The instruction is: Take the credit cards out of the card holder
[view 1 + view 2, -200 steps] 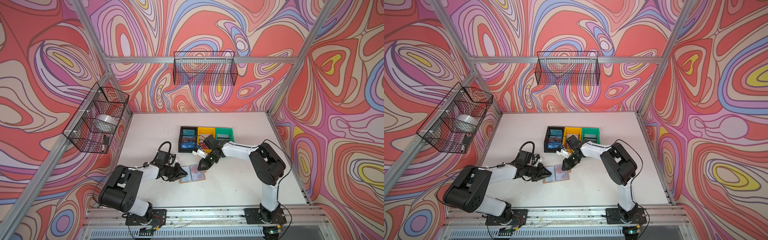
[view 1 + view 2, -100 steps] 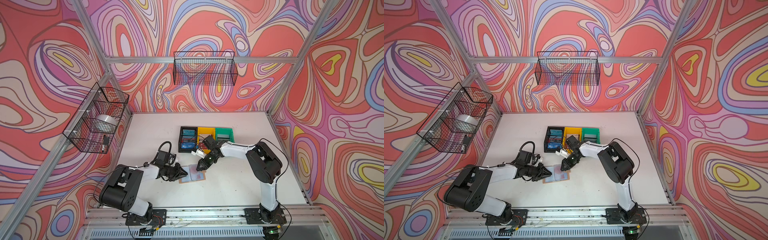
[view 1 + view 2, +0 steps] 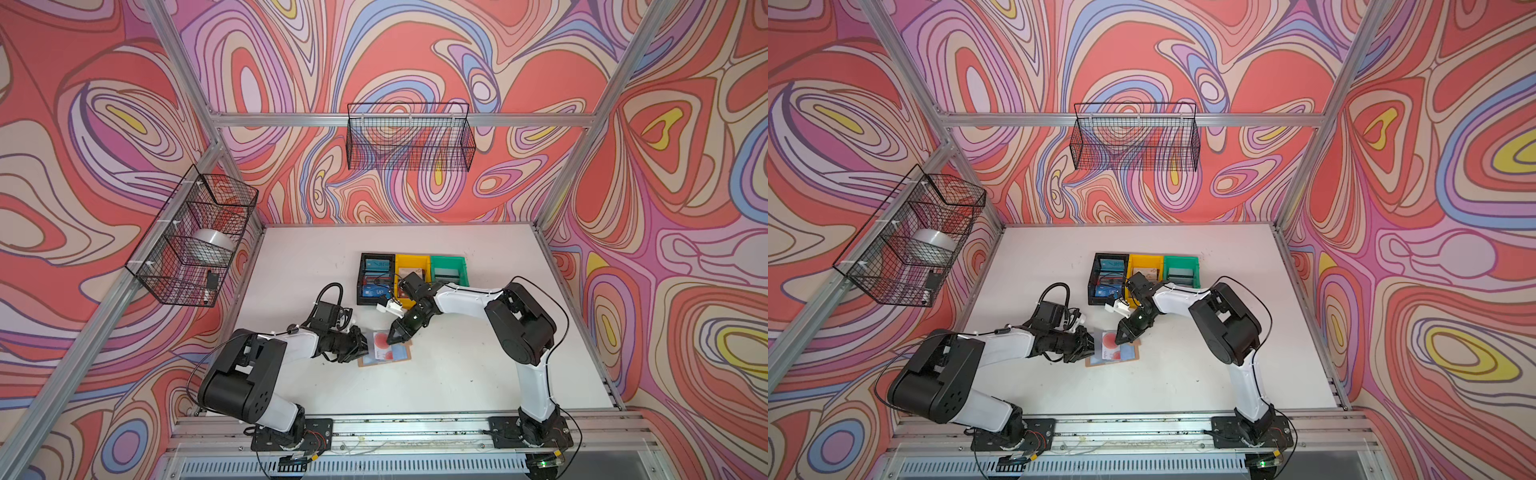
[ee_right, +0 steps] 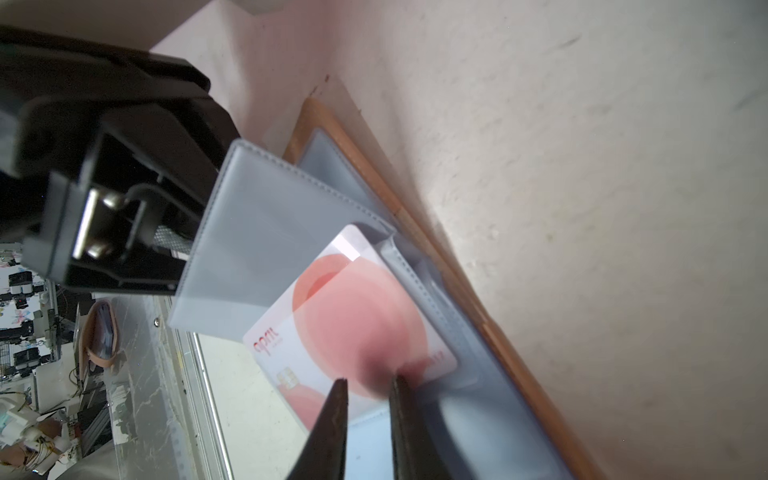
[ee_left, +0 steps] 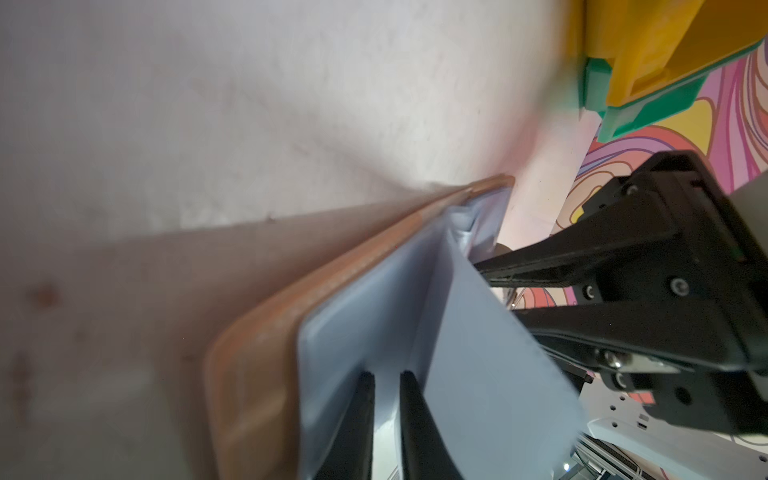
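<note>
Down front-centre on the white table (image 3: pixel 457 374) | left gripper (image 5: pixel 387 376) pinching a clear sleeve page (image 4: pixel 257 249) | right gripper (image 4: pixel 368 380) tips close-set at the pale red-blotched card (image 4: pixel 332 316), can't tell if it's gripped tbh | card half out of the tan card holder (image 4: pixel 486 332), lying open.

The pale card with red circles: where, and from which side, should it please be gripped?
Probably the card's chip end, from the front: that end sticks out bare, while the opposite end sits toward the card holder's back edge.
</note>
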